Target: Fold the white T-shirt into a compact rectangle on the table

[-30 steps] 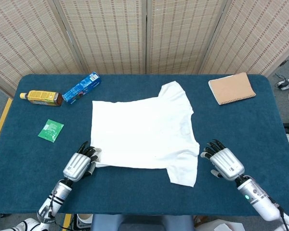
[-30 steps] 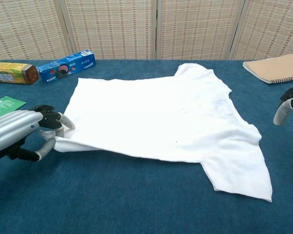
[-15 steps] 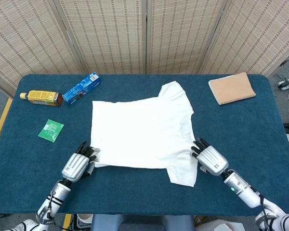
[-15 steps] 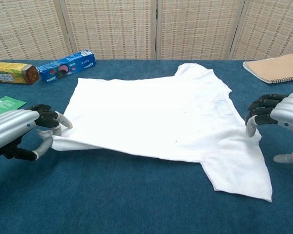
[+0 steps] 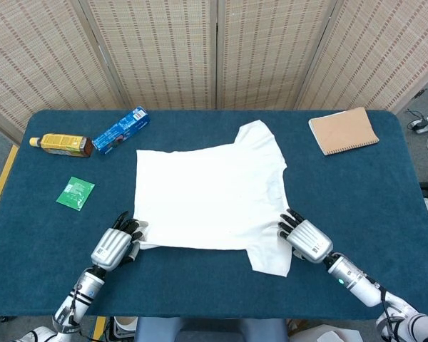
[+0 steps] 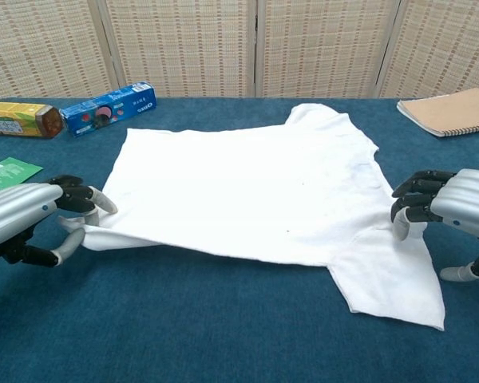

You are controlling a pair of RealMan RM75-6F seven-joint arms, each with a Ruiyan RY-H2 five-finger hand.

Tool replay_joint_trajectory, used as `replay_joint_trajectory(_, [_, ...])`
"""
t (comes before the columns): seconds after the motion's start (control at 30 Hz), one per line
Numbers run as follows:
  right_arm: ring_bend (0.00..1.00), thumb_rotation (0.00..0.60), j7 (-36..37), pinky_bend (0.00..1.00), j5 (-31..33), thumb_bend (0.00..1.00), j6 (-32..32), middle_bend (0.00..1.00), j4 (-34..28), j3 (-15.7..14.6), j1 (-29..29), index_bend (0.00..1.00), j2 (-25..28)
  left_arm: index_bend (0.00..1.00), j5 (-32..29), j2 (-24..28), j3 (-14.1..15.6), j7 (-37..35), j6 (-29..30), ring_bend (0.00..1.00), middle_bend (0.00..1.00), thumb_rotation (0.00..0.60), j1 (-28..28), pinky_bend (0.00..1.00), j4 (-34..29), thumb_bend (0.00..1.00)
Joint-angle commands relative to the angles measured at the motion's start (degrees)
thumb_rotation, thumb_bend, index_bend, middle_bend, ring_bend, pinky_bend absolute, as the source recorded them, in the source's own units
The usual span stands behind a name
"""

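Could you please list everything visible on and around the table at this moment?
T-shirt: one, white, spread flat mid-table, near sleeve pointing toward the robot.
Bottle: one, amber with yellow label, lying at the far left.
Box: one, blue, lying beside the bottle.
Packet: one, green, flat at the left.
Notebook: one, tan, far right corner.
Table: one, dark blue cloth top.
Screen: woven, beige, behind the table.
Left hand: silver with black fingers, pinching the shirt's near left corner.
Right hand: same colours, fingertips on the shirt by the near sleeve.
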Motion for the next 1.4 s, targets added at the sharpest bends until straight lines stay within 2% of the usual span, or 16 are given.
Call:
replay_joint_trajectory(0.03, [0.15, 0.600, 0.0, 0.12, 0.1, 0.08, 0.1, 0.30, 0.6, -0.3, 0.2, 0.39, -0.3, 0.71, 0.0, 0.0, 0.0, -0.1, 0.0, 0.19, 0.25, 0.600, 0.0, 0.00, 0.0, 0.59])
replay_joint_trajectory(0.3, [0.15, 0.600, 1.0, 0.12, 0.6, 0.08, 0.3, 0.30, 2.8, -0.6, 1.1, 0.39, -1.8, 0.71, -0.2, -0.1, -0.3, -0.3, 0.0, 0.19, 0.25, 0.600, 0.0, 0.00, 0.2, 0.59])
replay_joint_trajectory(0.87, [0.15, 0.600, 3.4, 0.12, -0.2, 0.29, 3.4, 0.31, 5.2, -2.0, 2.2, 0.40, -3.6, 0.71, -0.1, -0.5, -0.3, -1.6, -0.1, 0.19, 0.25, 0.600, 0.0, 0.00, 1.5, 0.59])
replay_joint_trajectory(1.27, [0.21, 0.600, 5.9, 0.13, -0.3, 0.42, 5.6, 0.45, 5.6, -3.1, 1.7, 0.68, -3.9, 0.71, -0.5, -0.5, -0.6, -3.5, 0.0, 0.19, 0.26, 0.600, 0.2, 0.00, 2.9, 0.59])
replay_joint_trajectory(1.4, [0.25, 0.600, 5.8, 0.14, -0.5, 0.46, 6.6, 0.49, 4.2, -3.1, 1.7, 0.73, -3.3, 0.72, -0.6, -0.1, -0.6, -4.1, 0.1, 0.26, 0.36, 0.600, 0.3, 0.00, 2.9, 0.59])
